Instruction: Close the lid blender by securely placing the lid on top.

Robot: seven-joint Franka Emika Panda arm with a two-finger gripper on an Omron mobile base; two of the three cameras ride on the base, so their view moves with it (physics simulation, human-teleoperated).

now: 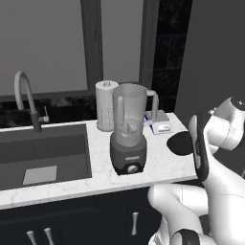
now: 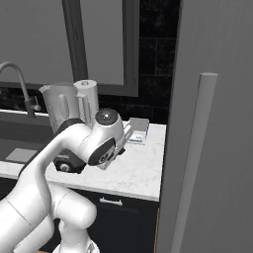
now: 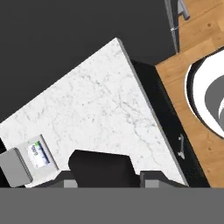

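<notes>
Against the dark wall and window, a white marble counter (image 1: 158, 167) is seen, running from a sunken sink (image 1: 43, 158) on the left to a tall grey panel (image 2: 217, 123) on the right. Behind the sink a curved grey faucet (image 1: 21, 95) is mounted. Near the middle of the counter the blender (image 1: 128, 129) is stood upright, its clear tapered jar set on a dark grey base with a round knob at the front; the jar's mouth is uncovered. Just behind the blender a white paper-towel roll (image 1: 104, 103) is placed, partly hidden by the jar. To the right of the blender, near the back of the counter, a small grey box (image 3: 15, 168) and a white packet with blue print (image 1: 161, 127) are laid side by side.

Right of the blender and apart from it, the lid (image 1: 181, 143) is held above the counter as a flat black disc. In the hand view the lid is seen clamped between the two fingertips of the gripper (image 3: 107, 181), so the jaws are pinched onto it. Beyond the counter's corner, a wooden floor (image 3: 205, 144) is visible in that view.
</notes>
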